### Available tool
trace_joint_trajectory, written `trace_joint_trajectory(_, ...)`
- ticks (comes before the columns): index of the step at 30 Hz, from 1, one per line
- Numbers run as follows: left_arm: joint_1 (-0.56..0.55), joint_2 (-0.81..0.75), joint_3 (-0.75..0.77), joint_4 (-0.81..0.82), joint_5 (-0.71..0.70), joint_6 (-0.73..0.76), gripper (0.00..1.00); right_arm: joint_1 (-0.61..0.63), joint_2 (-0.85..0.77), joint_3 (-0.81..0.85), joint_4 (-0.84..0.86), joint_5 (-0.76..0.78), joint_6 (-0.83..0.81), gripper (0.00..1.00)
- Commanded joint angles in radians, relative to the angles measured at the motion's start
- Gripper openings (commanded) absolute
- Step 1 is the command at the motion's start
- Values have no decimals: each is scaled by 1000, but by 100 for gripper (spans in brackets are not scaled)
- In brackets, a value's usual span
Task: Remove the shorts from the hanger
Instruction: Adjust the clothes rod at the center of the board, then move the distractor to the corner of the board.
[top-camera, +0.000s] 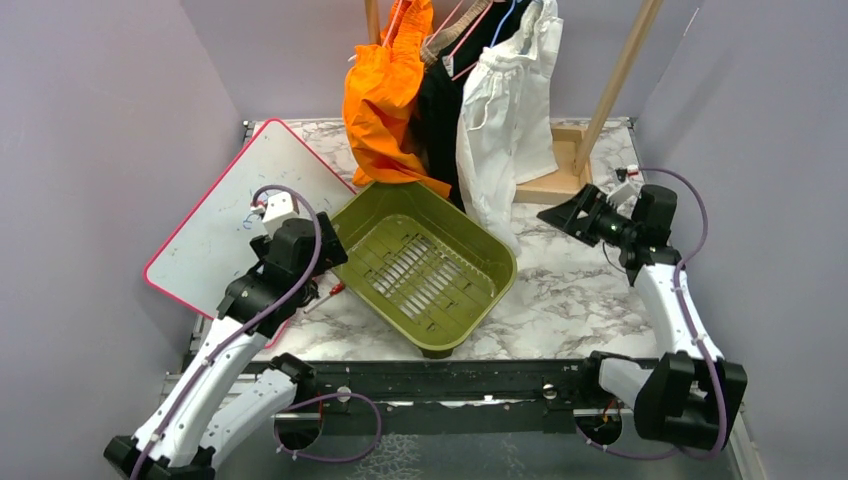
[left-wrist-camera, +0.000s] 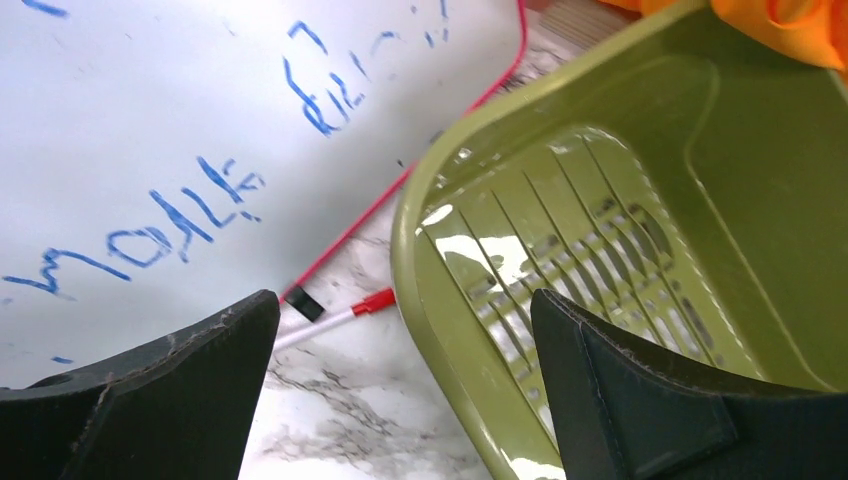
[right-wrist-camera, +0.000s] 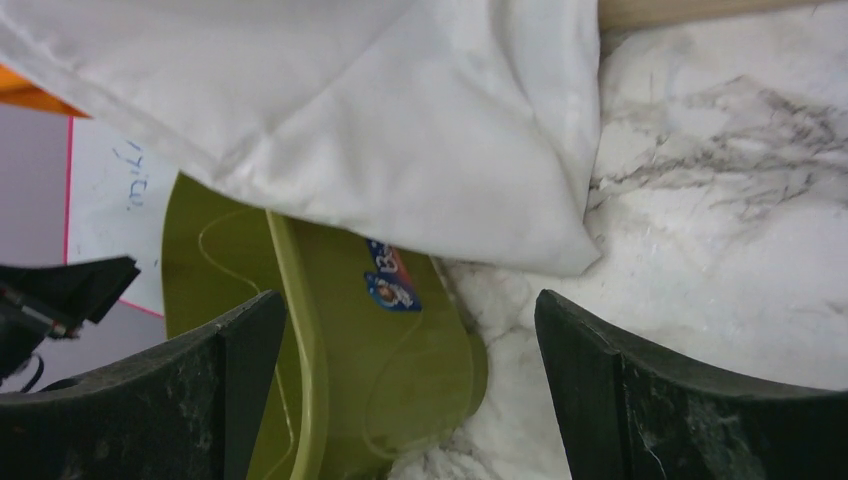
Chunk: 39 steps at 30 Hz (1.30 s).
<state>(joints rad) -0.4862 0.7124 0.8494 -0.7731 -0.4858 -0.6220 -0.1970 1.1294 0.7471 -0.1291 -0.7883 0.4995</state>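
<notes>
Marble (right-wrist-camera: 720, 200); sticker (right-wrist-camera: 390, 280) by white shorts (right-wrist-camera: 400, 120), right wrist only

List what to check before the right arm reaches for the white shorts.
1. Right hand open and empty: ok, jaws wide apart.
2. White shorts hanging from the rack: ok.
3. Right hand aimed at the white shorts: ok, their lower corner lies just ahead of it, not touched.
4. Green basket below the shorts with nothing in it: ok.
5. Left hand open and away from the shorts: ok, up beside the basket's left rim.
6. How the waistband is fastened up top: cannot tell, cut off by the frame edge.
</notes>
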Motion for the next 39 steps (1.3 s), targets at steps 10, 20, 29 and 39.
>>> trace_joint_trajectory(10, 403, 297, 155, 249, 342, 213, 99, 10, -122, -76, -191, -45, -64, 97)
trace_joint_trajectory(20, 505, 376, 102, 276, 480, 153, 99, 10, -134, -79, -222, -20, -64, 97)
trace_joint_trajectory(29, 511, 185, -40, 173, 378, 37, 99, 10, -125, -89, -225, 23, -56, 97)
trace_joint_trajectory(39, 511, 153, -228, 246, 306, -92, 99, 10, -109, -91, -223, 44, -55, 97)
